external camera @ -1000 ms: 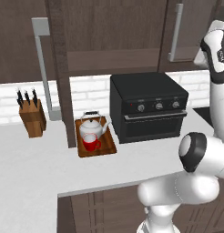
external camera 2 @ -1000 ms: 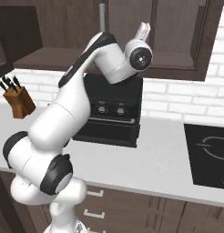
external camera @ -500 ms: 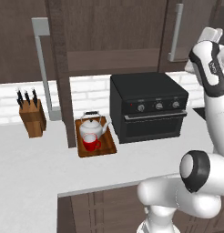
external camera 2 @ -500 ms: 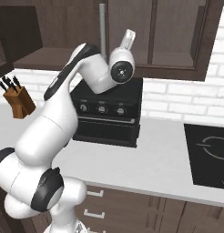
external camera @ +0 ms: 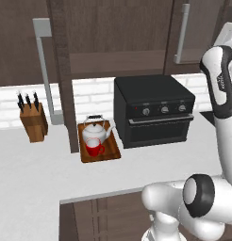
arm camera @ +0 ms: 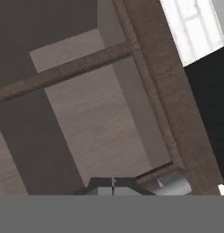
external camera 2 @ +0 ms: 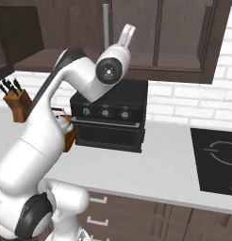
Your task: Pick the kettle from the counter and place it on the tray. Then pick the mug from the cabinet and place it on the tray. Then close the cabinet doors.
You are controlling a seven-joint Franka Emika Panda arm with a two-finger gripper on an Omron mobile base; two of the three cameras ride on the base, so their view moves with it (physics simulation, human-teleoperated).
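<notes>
Pale smooth counter (external camera: 37, 174) bears wooden tray (external camera: 110, 154), seemingly rimmed.

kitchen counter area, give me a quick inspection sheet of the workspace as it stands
surface: broad white-grey worktop, mostly bare
job's things: squat white-grey kettle and small red mug both on the reddish-brown wooden tray; dark brown cabinet door with grey bar handle stands open above the tray
clutter: wooden knife block, black countertop oven, black hob
grippers: tool shut, empty, close to the cabinet's wooden frame
cables: nothing seen
surroundings: white brick backsplash, dark wood fronts below
</notes>
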